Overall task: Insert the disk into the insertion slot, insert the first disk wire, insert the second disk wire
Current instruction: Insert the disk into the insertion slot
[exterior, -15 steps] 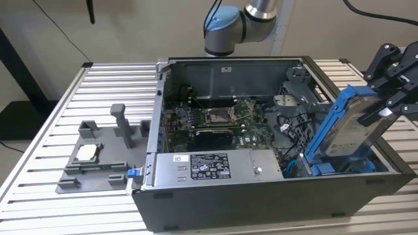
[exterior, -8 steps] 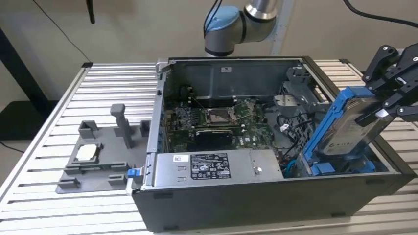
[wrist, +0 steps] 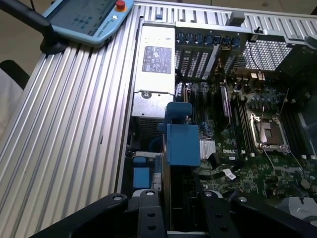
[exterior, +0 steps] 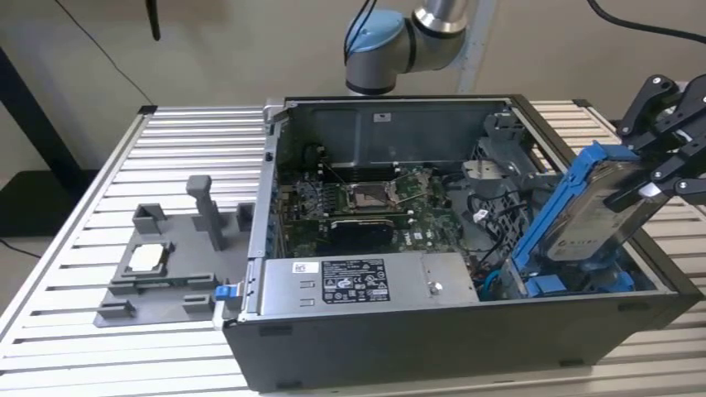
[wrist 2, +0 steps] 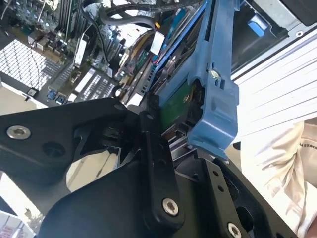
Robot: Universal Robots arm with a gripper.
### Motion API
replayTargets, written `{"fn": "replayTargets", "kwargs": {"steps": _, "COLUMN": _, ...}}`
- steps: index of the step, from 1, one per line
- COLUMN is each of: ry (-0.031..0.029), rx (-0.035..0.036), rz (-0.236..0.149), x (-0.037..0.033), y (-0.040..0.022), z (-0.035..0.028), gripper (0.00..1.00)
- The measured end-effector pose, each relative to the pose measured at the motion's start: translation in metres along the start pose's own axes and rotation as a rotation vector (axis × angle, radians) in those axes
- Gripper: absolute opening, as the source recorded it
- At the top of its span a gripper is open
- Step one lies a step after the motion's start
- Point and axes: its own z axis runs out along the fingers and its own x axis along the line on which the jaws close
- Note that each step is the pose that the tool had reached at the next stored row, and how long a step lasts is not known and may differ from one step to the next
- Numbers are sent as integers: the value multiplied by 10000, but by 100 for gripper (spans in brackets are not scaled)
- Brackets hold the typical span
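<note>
My gripper [exterior: 646, 178] is shut on the disk [exterior: 590, 219], a silver-grey drive in a bright blue frame, at its upper end. The disk stands steeply tilted at the exterior view's right. Its lower end reaches down into the case's near right corner, where the insertion slot [exterior: 530, 281] lies among grey metal and blue plastic. In both wrist views the blue frame [wrist: 182, 144] [wrist 2: 213, 89] runs out from between the black fingers [wrist: 148, 213] [wrist 2: 153, 148]. How far the lower end sits in the slot is hidden. Loose cables [exterior: 485, 219] lie beside the motherboard.
The open computer case [exterior: 464, 347] lies on a slatted aluminium table [exterior: 188, 157]. Inside are the power supply box [exterior: 353, 285] and motherboard [exterior: 364, 207]. A grey fixture [exterior: 165, 265] sits at the exterior view's left. A teach pendant [wrist: 89, 17] rests on the table, and a person's sleeve [wrist 2: 287, 168] is nearby.
</note>
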Motion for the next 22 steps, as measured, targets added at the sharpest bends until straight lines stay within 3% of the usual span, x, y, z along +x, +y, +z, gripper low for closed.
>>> {"fn": "replayTargets", "kwargs": {"steps": 10, "ry": 9, "rx": 18, "rz": -8, "x": 83, "y": -57, "z": 114, "gripper": 31}}
{"fn": "replayTargets", "kwargs": {"steps": 13, "ry": -5, "rx": -28, "rz": -11, "x": 82, "y": -47, "z": 100, "gripper": 31}}
{"fn": "replayTargets", "kwargs": {"steps": 17, "ry": 4, "rx": -21, "rz": -6, "x": 78, "y": -6, "z": 47, "gripper": 31}}
{"fn": "replayTargets", "kwargs": {"steps": 18, "ry": 4, "rx": 14, "rz": -8, "x": 78, "y": -4, "z": 51, "gripper": 31}}
{"fn": "replayTargets", "kwargs": {"steps": 19, "ry": 33, "rx": 143, "rz": 0, "x": 77, "y": 3, "z": 52, "gripper": 31}}
{"fn": "replayTargets", "kwargs": {"steps": 21, "ry": 101, "rx": 476, "rz": 16, "x": 77, "y": 16, "z": 62, "gripper": 31}}
{"fn": "replayTargets", "kwargs": {"steps": 22, "ry": 125, "rx": 600, "rz": 23, "x": 77, "y": 26, "z": 75, "gripper": 31}}
